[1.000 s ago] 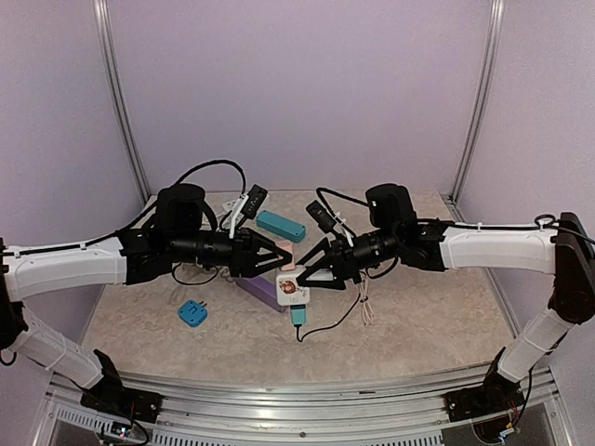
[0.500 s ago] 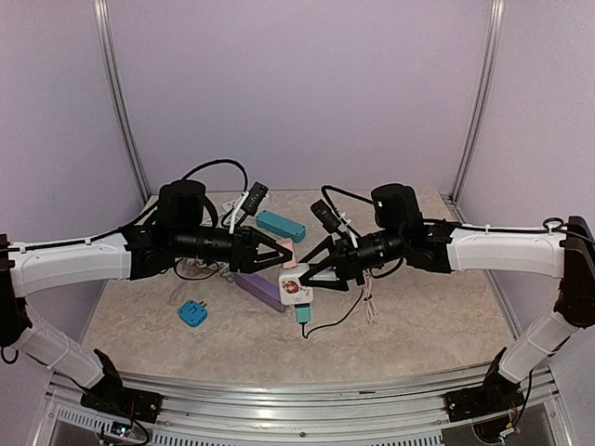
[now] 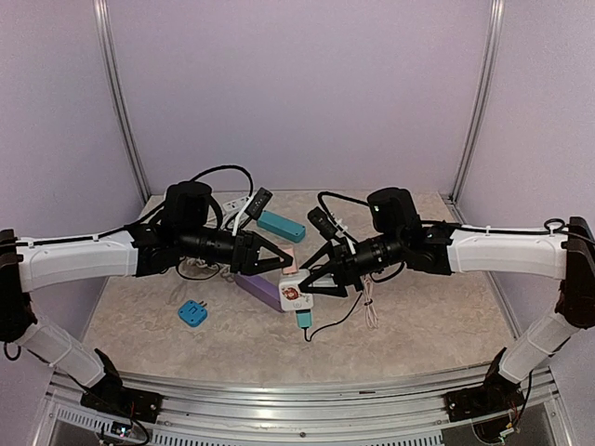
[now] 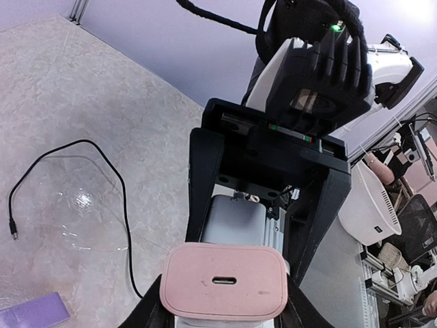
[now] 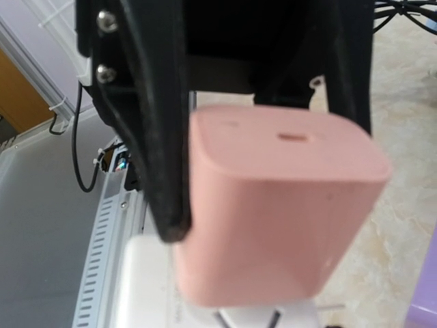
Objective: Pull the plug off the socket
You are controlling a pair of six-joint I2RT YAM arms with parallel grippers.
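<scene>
Two hands meet above the middle of the bench [image 3: 428, 321] in the top view. The left hand [image 3: 277, 263] is pinching the pink plug [image 3: 287, 265], and the right hand [image 3: 311, 282] is clamped on the white socket [image 3: 293, 294] just below it. Both things are lifted off the bench. A teal plug [image 3: 301, 317] with a black cable [image 3: 330, 322] hangs from the lower face of the socket. A purple block [image 3: 257, 289] lies just under the left hand, a blue adapter [image 3: 192, 313] is further to the left, and a teal box [image 3: 281, 226] is behind. Nothing stands between the two hands.

From the left wrist, the pink plug [image 4: 222, 281] sits between this hand's own fingers [image 4: 153, 316]. The socket [image 4: 235, 222] is right behind it, touching as far as I can judge, so the plug seems not yet out.

From the right wrist, the pink plug [image 5: 280, 205] fills the view, with the white socket [image 5: 147, 277] at its base; the seam is blurred. The risk, I think, is a pull that is not straight: the prongs can jam, or the smooth plug can slip from the fingers. The hanging cable may also drag on the socket and turn it in the grip.
</scene>
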